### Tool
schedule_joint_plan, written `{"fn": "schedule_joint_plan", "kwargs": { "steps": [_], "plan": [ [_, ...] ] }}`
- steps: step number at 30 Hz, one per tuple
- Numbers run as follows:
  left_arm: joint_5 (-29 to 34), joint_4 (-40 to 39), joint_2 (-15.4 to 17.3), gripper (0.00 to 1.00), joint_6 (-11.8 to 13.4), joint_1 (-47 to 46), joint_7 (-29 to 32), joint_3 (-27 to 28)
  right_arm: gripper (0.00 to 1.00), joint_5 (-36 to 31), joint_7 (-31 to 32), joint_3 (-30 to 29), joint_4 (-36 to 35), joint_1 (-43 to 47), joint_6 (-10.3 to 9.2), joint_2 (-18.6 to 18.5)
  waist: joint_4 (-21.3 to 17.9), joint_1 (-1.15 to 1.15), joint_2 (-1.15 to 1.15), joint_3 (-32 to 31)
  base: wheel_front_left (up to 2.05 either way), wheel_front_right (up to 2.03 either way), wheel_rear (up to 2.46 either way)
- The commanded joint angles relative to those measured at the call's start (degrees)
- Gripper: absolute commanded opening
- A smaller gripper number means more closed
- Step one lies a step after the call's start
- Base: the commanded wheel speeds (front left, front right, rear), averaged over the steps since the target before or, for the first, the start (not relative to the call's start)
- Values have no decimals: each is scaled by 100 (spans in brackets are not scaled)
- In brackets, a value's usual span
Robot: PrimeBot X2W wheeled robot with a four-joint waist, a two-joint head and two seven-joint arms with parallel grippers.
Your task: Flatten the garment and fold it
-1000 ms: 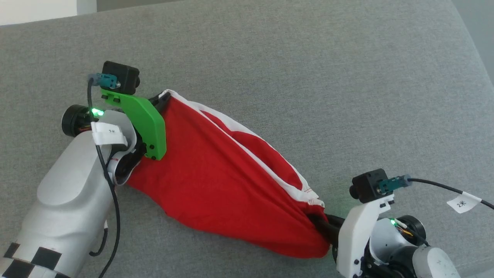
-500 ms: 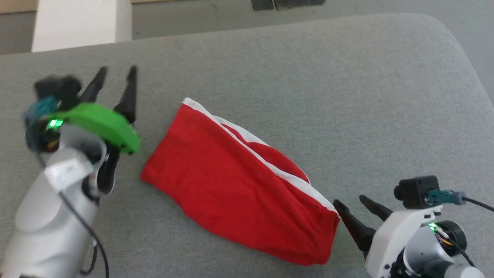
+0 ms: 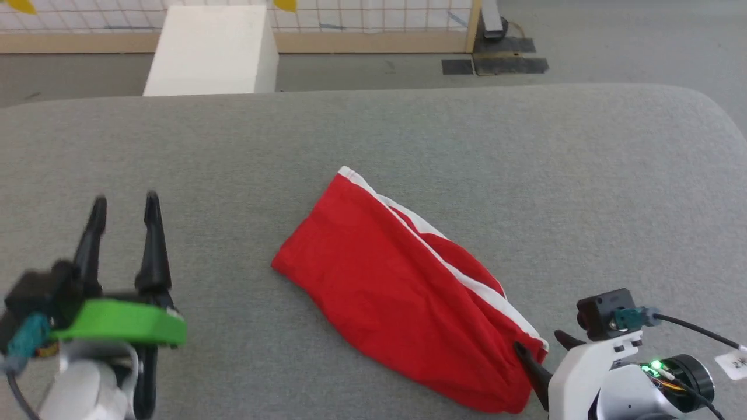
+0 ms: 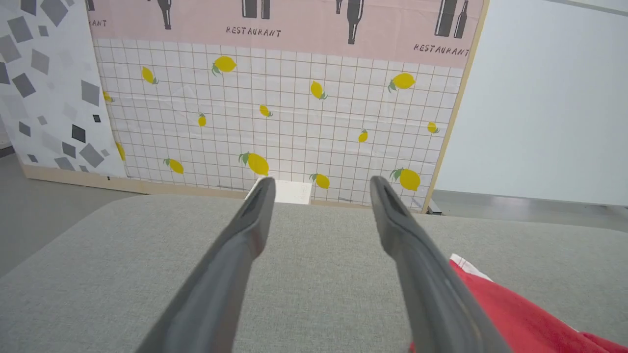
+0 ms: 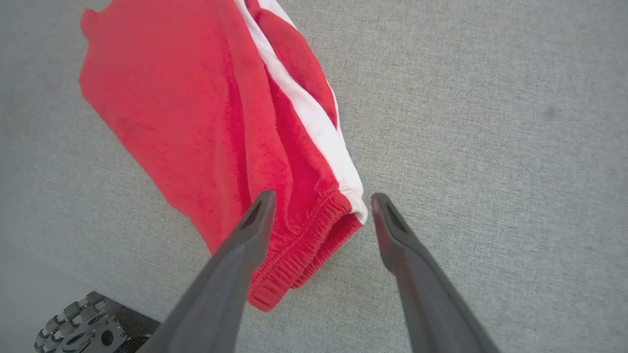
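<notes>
The broad grey woven-fabric surface (image 3: 408,128) carries the soft bright-red garment with white trim (image 3: 397,291), loosely folded, slanting from 11 to 5 o'clock. The left gripper (image 3: 126,199), at 8 o'clock and well apart, gapes empty. The right gripper (image 3: 540,343), at 5 o'clock, straddles the gathered end, empty. A finger snagging there would likely drag the layers askew.

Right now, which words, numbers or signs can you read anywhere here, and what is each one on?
"RESTAURANT": black print, twice, on the pink band atop the lemon-patterned wall panel.
"ANT": a cut-off copy at that band's left edge.
Unreadable: the white cable tag, too small and cut off.
None shows on the garment.
</notes>
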Motion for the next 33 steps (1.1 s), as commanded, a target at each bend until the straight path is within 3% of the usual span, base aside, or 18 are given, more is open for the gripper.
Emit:
{"fn": "schedule_joint_plan", "kwargs": {
  "steps": [1,10,19,20,22,28,33],
  "plan": [
    [91,-72,-152,100,-21,270,-24,116,100,-41,48,-32,106,-83,-8,2,165,0,57,-128,0,0,0],
    [606,-290,-906,100,-481,905,-25,652,100,-417,231,-282,1264,-583,-8,2,403,0,57,-83,0,0,0],
    [920,-179,-1242,100,-904,880,-25,965,100,-604,211,-7,2404,-988,-8,2,536,0,57,22,0,0,0],
    [940,-164,-1266,100,-934,872,-26,988,51,-582,234,-9,2484,-1011,-8,2,543,0,57,25,0,0,0],
    [979,-136,-1333,100,-985,877,-26,1030,3,-550,241,-5,2597,-1063,-8,2,558,0,57,36,0,0,0],
    [1051,-21,-1462,100,-1133,863,-26,1102,0,-599,318,-194,2665,-1246,-8,2,594,0,57,61,0,0,0],
    [908,250,-1516,100,-1252,711,131,794,0,-834,434,-516,2514,-1487,-8,2,656,0,57,124,0,0,0]
  ]
}}
